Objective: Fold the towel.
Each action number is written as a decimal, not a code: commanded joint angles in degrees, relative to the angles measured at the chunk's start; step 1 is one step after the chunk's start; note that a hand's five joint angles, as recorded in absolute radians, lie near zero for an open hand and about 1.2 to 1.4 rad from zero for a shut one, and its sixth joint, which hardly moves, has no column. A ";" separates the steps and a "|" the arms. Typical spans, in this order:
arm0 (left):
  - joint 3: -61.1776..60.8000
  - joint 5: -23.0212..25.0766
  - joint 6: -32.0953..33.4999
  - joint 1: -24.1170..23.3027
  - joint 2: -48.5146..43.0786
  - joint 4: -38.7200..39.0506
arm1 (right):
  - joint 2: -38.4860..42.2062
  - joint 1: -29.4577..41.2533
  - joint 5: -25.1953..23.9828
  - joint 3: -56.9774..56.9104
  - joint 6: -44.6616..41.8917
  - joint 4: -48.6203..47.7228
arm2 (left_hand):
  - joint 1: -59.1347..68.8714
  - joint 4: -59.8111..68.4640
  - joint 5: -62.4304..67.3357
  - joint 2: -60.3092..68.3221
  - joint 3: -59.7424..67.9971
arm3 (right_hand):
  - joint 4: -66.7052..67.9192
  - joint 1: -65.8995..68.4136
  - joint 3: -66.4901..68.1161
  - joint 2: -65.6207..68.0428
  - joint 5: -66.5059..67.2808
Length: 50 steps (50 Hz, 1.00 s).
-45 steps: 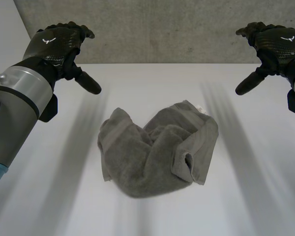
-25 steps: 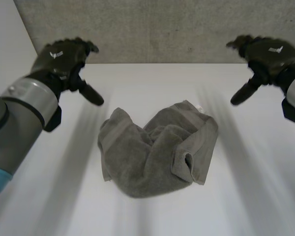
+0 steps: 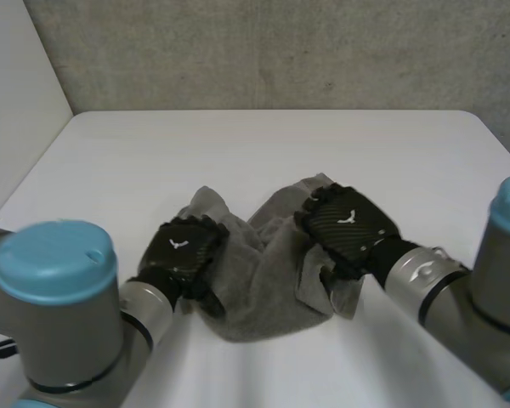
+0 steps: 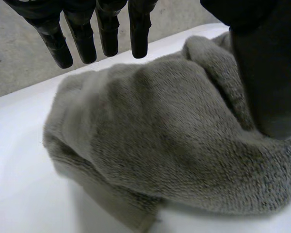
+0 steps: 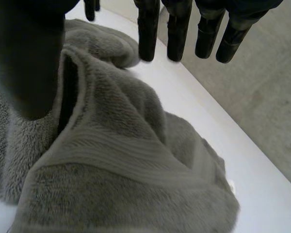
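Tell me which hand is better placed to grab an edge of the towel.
Probably the right hand: in its wrist view the banded hem of the towel lies under its palm, between thumb and straight fingers. The left hand, also open, hovers over a rounded bunch of it.

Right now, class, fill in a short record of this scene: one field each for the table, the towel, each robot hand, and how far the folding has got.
table: white table, concrete wall behind it
towel: grey towel, crumpled in a heap mid-table, not laid flat
left hand: left hand over the towel's left part, fingers straight, open
right hand: right hand over the towel's right part, fingers straight, open
folding: no neat fold yet; neither hand grips the cloth
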 commanded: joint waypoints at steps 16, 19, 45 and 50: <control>11.56 -4.90 11.51 -0.46 6.53 -1.12 | -8.87 2.73 -0.58 -17.08 3.13 4.58 | 65.05 -2.69 67.11 67.26 -2.20 | 1.59 54.76 0.86 54.71 54.23; 14.55 -3.32 11.34 0.42 13.31 -3.49 | -11.51 1.86 -1.71 -22.27 4.88 10.55 | 65.05 -2.69 67.11 67.26 -2.20 | 1.59 54.76 0.86 54.71 54.23; 7.00 0.56 -6.49 -2.11 4.66 -8.42 | 8.60 1.41 9.87 -33.90 17.11 14.90 | -4.90 -2.69 -2.85 -2.70 -2.20 | 1.59 54.76 0.86 54.71 54.23; 7.00 -2.96 -7.91 -3.88 1.04 -6.31 | 9.84 1.50 11.46 -33.64 18.60 11.46 | -4.90 -2.69 -2.85 -2.70 -2.20 | 1.59 54.76 0.86 54.71 54.23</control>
